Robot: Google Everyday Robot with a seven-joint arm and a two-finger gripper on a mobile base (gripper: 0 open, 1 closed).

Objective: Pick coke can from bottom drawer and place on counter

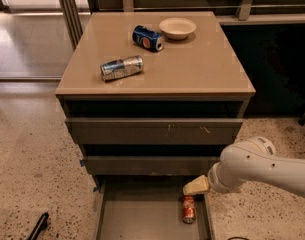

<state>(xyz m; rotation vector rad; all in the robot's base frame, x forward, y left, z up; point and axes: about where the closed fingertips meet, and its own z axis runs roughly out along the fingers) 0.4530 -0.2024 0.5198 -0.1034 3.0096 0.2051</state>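
Observation:
The coke can (188, 209) lies on its side in the open bottom drawer (137, 216), near the drawer's right wall. My gripper (194, 186) shows as a cream-coloured tip at the end of the white arm (257, 169), which comes in from the right. The tip hangs just above the can, in front of the middle drawer's lower edge, and does not touch the can. The tan counter (202, 69) is the top of the cabinet, above the two shut drawers.
On the counter lie a blue Pepsi can (147, 37) and a silver-and-blue can (121, 67), both on their sides, and a beige bowl (177, 28) stands at the back. A black object (39, 226) lies on the speckled floor at the bottom left.

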